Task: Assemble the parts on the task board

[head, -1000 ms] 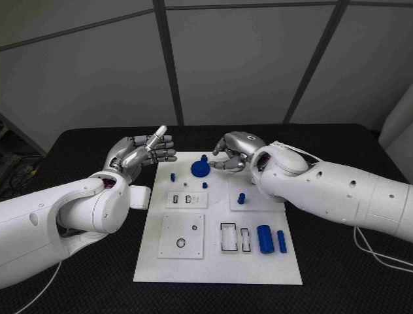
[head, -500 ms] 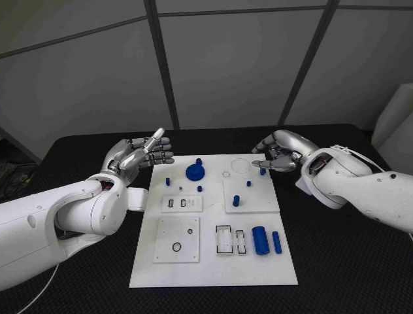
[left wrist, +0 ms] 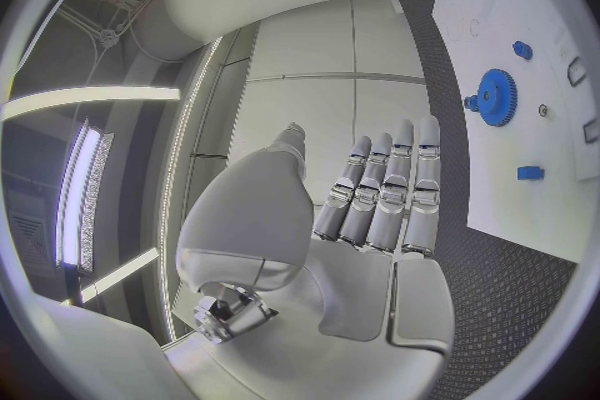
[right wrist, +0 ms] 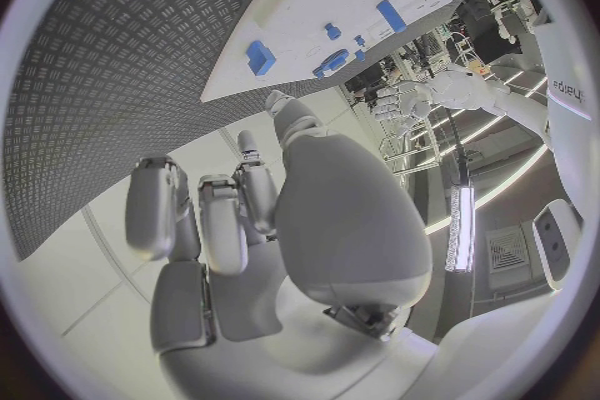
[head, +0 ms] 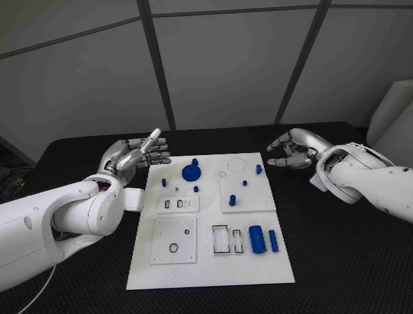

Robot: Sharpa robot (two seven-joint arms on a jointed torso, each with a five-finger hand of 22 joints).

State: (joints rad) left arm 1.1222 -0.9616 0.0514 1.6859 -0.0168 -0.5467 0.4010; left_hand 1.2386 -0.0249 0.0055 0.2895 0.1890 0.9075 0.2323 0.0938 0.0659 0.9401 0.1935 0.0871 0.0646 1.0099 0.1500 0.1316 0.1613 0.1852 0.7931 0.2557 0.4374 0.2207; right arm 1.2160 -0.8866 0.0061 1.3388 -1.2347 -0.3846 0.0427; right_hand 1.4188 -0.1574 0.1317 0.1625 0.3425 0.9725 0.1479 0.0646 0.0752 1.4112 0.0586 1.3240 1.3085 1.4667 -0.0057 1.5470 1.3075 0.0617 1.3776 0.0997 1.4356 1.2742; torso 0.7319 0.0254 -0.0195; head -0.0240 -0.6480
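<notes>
Black textured worktop, grey panelled wall behind. Nearest on the task board lie a blue cylinder and a thinner blue bar beside 2 rectangular slots. Further back, the blue gear sits with a few small blue pegs around it. Left hand hovers off the board's far-left corner, fingers straight and held together, holding nothing. Right hand has pulled away from the gear, out past the board's far-right corner, fingers loosely curled, apparently empty. Looks like the gear is placed and another part comes next.
</notes>
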